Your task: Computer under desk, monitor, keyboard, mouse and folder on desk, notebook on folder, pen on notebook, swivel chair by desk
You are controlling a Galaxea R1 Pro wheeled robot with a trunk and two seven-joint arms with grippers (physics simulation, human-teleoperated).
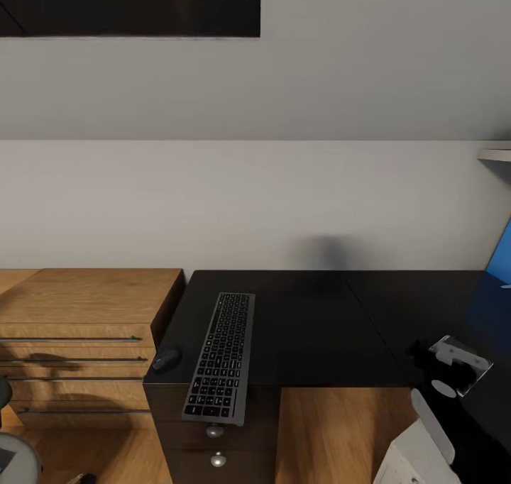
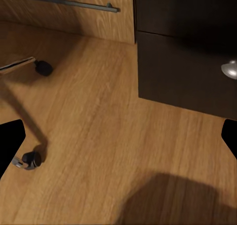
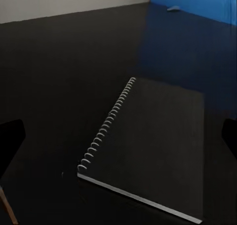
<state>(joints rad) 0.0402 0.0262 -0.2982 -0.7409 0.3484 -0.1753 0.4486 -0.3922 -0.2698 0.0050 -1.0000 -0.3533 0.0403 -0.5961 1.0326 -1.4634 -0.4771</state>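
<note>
The keyboard [image 1: 220,356] lies on the desk [image 1: 312,328] near its left end, its front overhanging the edge. The mouse [image 1: 165,360] sits just left of it at the desk's corner. A dark spiral-bound notebook [image 3: 153,146] lies flat on the black top, just below my right gripper [image 3: 120,138], which is open and empty. My right arm [image 1: 426,427] reaches over the desk's right part. My left gripper [image 2: 120,141] hangs open over the wooden floor beside the desk's drawers [image 2: 187,62]. The swivel chair [image 1: 14,455] is at the lower left, its casters [image 2: 30,159] on the floor. The monitor and folder are out of view.
A wooden dresser [image 1: 85,328] stands against the desk's left side. A blue wall panel [image 1: 500,257] rises at the desk's far right, with a small pale slim object [image 3: 173,8] at its foot. A shelf [image 1: 497,154] juts out above it.
</note>
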